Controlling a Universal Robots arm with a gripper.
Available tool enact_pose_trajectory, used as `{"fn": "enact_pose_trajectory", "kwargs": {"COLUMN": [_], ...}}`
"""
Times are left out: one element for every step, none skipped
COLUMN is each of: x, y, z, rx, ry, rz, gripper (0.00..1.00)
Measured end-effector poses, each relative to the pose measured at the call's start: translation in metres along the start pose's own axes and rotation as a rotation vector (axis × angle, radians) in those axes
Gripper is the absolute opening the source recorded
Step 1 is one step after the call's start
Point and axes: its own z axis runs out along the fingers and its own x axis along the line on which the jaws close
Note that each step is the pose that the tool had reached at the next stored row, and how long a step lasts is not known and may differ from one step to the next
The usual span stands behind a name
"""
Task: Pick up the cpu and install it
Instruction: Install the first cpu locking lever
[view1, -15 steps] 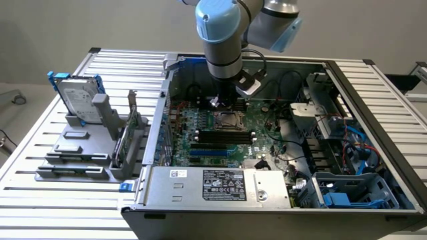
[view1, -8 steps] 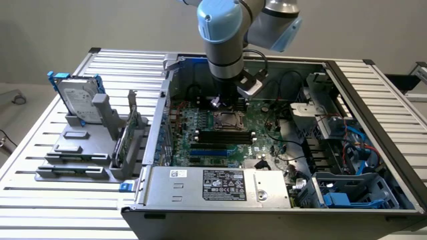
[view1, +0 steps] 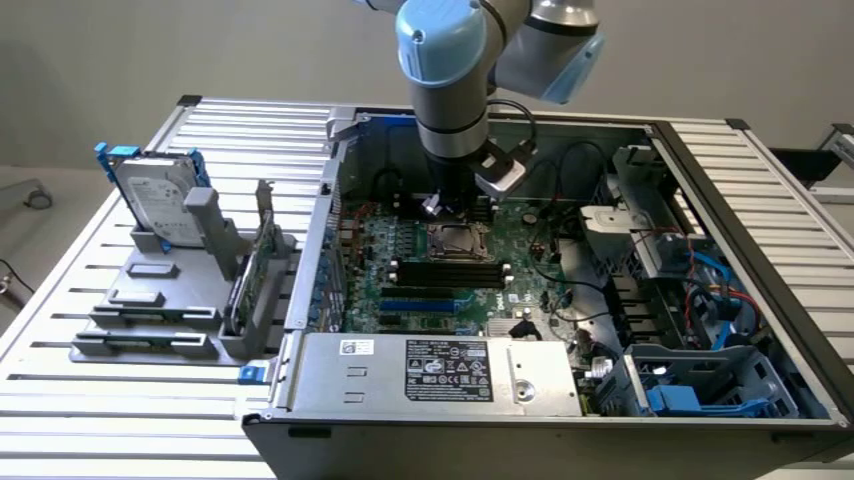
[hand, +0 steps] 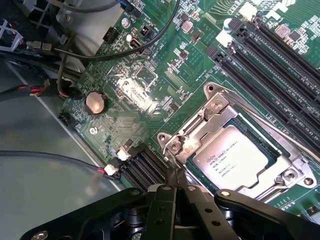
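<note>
The cpu (hand: 234, 155), a silver square chip with printed text, lies flat inside the metal-framed socket (hand: 212, 107) on the green motherboard (hand: 150, 80). My gripper (hand: 176, 176) is shut with nothing between its black fingers, and its tips hang just off the socket's corner, beside the cpu and apart from it. In the exterior view the gripper (view1: 441, 205) hangs inside the open computer case, just above the socket and cpu (view1: 461, 241).
Black memory slots (hand: 270, 55) run beside the socket, and a coin battery (hand: 95, 102) and loose cables (hand: 60, 50) lie nearby. A power supply (view1: 447, 370) fills the case's front. A hard drive with a blue bracket (view1: 158, 195) stands in a grey holder at the exterior view's left.
</note>
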Motion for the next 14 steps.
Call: {"fn": "enact_pose_trajectory", "kwargs": {"x": [0.0, 0.0002, 0.0003, 0.0006, 0.0009, 0.0012, 0.0014, 0.0015, 0.0015, 0.0016, 0.0015, 0.0016, 0.0016, 0.0016], "y": [0.0001, 0.0004, 0.0007, 0.0009, 0.0013, 0.0016, 0.0018, 0.0019, 0.0019, 0.0019, 0.0019, 0.0019, 0.0019, 0.0019], "z": [0.0, 0.0, 0.0, 0.0001, 0.0003, 0.0004, 0.0004, 0.0004, 0.0004, 0.0005, 0.0005, 0.0005, 0.0005, 0.0005], "rx": [0.0002, 0.0008, 0.0013, 0.0019, 0.0024, 0.003, 0.0033, 0.0035, 0.0036, 0.0036, 0.0036, 0.0035, 0.0033, 0.0033], "ry": [-0.0006, -0.0014, -0.0022, -0.0028, -0.0033, -0.0039, -0.0046, -0.005, -0.0052, -0.0054, -0.0055, -0.0057, -0.0057, -0.0057], "rz": [0.001, 0.001, 0.002, 0.002, 0.003, 0.003, 0.003, 0.004, 0.005, 0.005, 0.007, 0.008, 0.009, 0.011], "gripper": [0.11, 0.11, 0.11, 0.11, 0.11, 0.11, 0.11, 0.11, 0.11, 0.11, 0.11, 0.11, 0.11, 0.11]}}
